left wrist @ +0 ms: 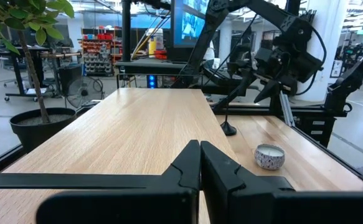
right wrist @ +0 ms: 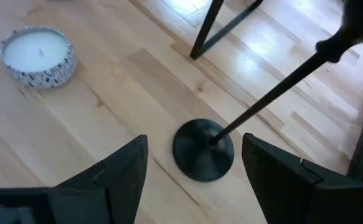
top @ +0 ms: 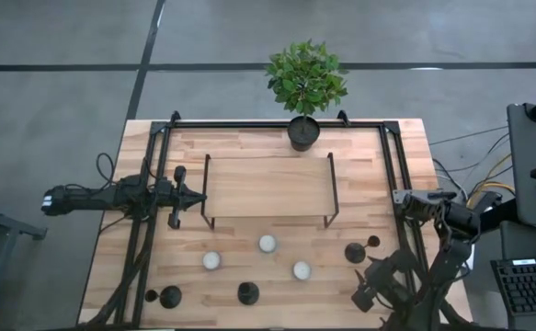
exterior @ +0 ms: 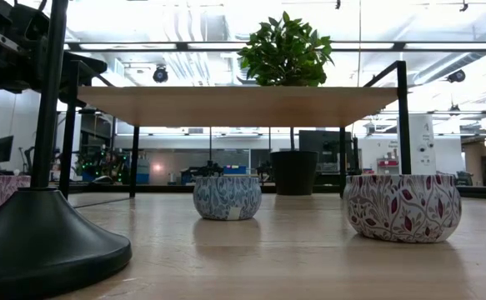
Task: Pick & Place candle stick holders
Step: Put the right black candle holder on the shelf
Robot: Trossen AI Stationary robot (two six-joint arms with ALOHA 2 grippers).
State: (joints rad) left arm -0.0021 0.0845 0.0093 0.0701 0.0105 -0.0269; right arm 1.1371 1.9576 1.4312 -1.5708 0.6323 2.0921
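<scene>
Three black candle stick holders stand on their disc bases on the wooden table near its front edge: one at the left (top: 170,296), one in the middle (top: 247,292), one at the right (top: 355,253). My right gripper (top: 369,283) is open just above and to the near side of the right holder. In the right wrist view its fingers (right wrist: 195,140) stand on either side of that holder's base (right wrist: 203,149) without touching it. My left gripper (top: 194,195) is shut and empty at the left end of the raised shelf (top: 268,188); it also shows in the left wrist view (left wrist: 200,163).
Three white tealight candles (top: 211,260) (top: 267,244) (top: 302,270) sit between the shelf and the holders. A potted plant (top: 303,133) stands at the far edge. A black frame (top: 160,184) runs along the table's sides. In the low view, a holder base (exterior: 42,242) stands close at the left.
</scene>
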